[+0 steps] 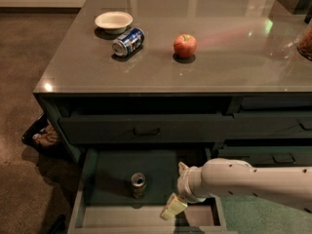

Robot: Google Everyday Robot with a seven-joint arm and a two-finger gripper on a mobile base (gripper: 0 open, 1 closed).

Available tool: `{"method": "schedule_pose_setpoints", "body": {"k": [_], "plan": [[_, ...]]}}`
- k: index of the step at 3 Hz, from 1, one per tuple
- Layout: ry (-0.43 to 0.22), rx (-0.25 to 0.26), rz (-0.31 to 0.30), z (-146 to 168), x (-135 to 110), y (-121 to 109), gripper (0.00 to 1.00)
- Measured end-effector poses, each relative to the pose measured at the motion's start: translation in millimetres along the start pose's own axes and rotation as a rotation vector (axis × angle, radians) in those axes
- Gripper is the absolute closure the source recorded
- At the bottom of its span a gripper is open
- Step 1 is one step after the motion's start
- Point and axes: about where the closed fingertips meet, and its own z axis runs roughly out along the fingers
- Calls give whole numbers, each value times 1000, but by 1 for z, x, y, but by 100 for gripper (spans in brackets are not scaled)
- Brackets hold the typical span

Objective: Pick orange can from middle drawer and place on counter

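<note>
Inside the middle drawer (109,172), near the centre of its floor, the orange can (138,184) is seen standing upright. Over the drawer's right part, apart from the can, the end effector (175,189) is held spread wide, nothing gripped.

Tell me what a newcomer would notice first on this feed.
The white arm reaches into the open drawer at the bottom, its gripper open just right of an orange can standing upright on the drawer floor. Next comes the glossy counter above, with a red apple, a blue can on its side and a white bowl.
</note>
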Motion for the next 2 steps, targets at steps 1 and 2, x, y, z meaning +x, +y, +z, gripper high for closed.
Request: {"method": "schedule_pose_setpoints", "body": {"k": [1,2], "plan": [[-7,-7,0,4,0,2,0],[-64,-50,5,35,-18,12,0]]}}
